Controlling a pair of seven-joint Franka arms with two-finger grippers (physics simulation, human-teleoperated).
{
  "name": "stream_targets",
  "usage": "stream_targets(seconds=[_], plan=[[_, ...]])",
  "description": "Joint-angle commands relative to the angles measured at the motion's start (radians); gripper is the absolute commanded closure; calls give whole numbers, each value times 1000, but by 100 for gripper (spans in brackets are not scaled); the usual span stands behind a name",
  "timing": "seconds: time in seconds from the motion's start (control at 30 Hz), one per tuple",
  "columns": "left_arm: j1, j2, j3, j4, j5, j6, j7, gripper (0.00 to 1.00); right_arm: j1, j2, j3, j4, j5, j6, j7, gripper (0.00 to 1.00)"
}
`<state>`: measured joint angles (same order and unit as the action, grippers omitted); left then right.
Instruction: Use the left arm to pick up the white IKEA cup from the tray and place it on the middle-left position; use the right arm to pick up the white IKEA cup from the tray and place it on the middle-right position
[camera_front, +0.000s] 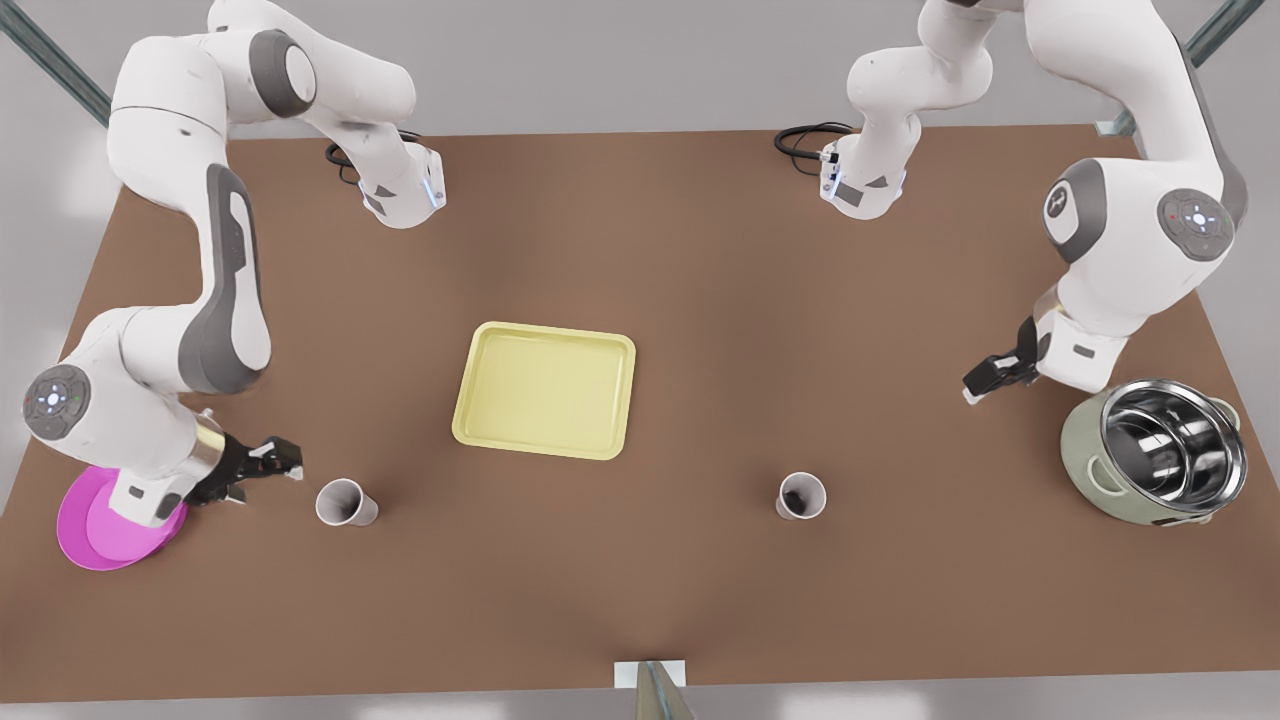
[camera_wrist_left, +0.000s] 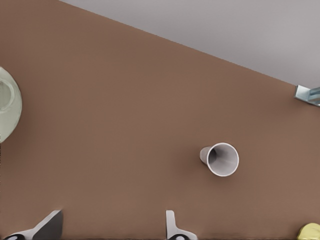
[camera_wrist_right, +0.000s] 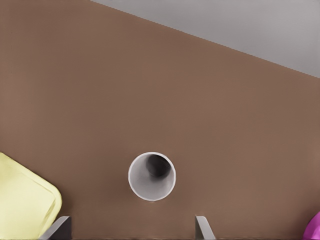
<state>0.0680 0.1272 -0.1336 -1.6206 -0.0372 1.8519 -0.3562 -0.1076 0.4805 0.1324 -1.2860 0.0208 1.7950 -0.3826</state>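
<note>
Tray: the pale yellow tray (camera_front: 545, 392) sat mid-tabletop, holding no cup.
Left cup: one white cup (camera_front: 802, 496) stood upright between tray and steel pot (camera_front: 1172, 446), toward the camera-side edge.
Left hand: the left hand (camera_front: 978, 388), fingers apart, hung near the pot, well apart from its cup.
Right cup: the other white cup (camera_front: 346, 502) stood just beside the right hand (camera_front: 283, 463).
Right hand: fingers apart, over the table beside its cup.
</note>
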Motion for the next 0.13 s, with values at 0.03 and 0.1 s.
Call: stream_targets(seconds=[0.03,0.1], plan=[[10,14,3,21,-21,-83,407,0,39,-69,4,2,-39,-203,77,1],[10,17,2,18,-20,-82,396,0,39,-69,4,2,-39,-221,90,0]])
